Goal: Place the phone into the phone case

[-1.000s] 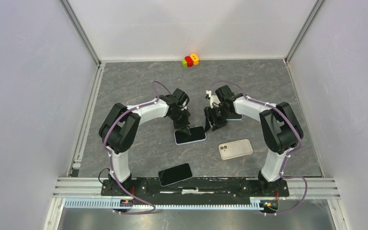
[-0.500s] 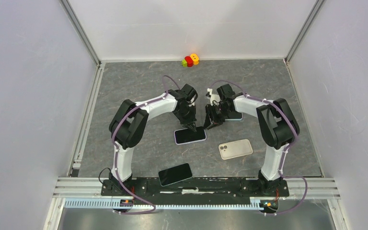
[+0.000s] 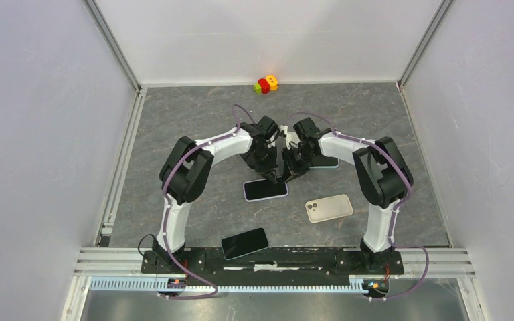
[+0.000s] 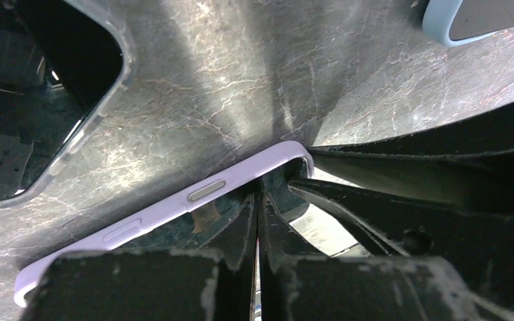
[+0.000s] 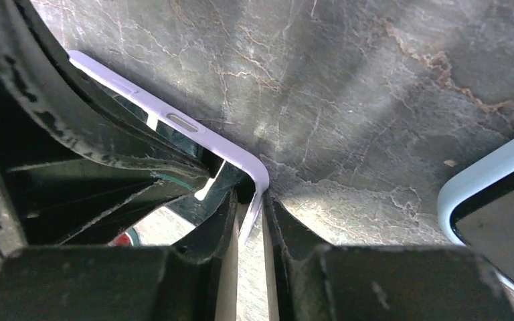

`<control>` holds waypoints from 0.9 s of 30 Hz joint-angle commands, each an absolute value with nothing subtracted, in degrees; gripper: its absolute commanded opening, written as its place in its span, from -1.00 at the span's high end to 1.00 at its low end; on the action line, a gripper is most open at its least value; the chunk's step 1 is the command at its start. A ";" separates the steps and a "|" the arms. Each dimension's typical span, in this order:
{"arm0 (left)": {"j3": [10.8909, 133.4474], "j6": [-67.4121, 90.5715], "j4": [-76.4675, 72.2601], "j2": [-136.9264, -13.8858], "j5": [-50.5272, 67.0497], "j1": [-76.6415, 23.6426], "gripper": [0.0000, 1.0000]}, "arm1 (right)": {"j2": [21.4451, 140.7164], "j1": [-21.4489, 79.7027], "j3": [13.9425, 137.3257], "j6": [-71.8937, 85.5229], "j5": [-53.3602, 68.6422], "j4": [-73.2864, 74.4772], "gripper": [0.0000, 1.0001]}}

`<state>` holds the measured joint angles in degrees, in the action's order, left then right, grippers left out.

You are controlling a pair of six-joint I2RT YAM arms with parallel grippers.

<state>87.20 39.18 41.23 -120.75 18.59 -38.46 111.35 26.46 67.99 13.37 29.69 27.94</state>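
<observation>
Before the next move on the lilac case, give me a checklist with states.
1. Right gripper straddles the corner of the lilac soft-rimmed phone case: ok.
2. Right grip clamped on that rim: cannot tell.
3. Left gripper shut, tips at the case's long side wall: ok.
4. Dark-faced phone fully seated in the case: cannot tell.
5. Light-blue case apart from the right gripper: ok.
6. Beige flat phone and black flat phone apart from both arms: ok.

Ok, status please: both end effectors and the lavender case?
Left end effector shut, tips on lavender case rim. Right end effector pinching its corner. Light blue case nearby, not touching.
</observation>
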 commanded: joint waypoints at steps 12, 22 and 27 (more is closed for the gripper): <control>87.07 36.66 41.67 -121.98 10.80 -39.10 0.77 | 113.82 31.64 65.63 5.69 6.74 33.90 1.00; 79.99 38.07 37.18 -107.44 10.64 -38.26 -0.03 | 108.33 31.38 74.93 7.38 13.53 36.03 0.67; 69.38 40.37 35.96 -98.19 9.94 -37.19 -0.19 | 105.64 30.80 74.64 8.34 16.34 36.21 0.45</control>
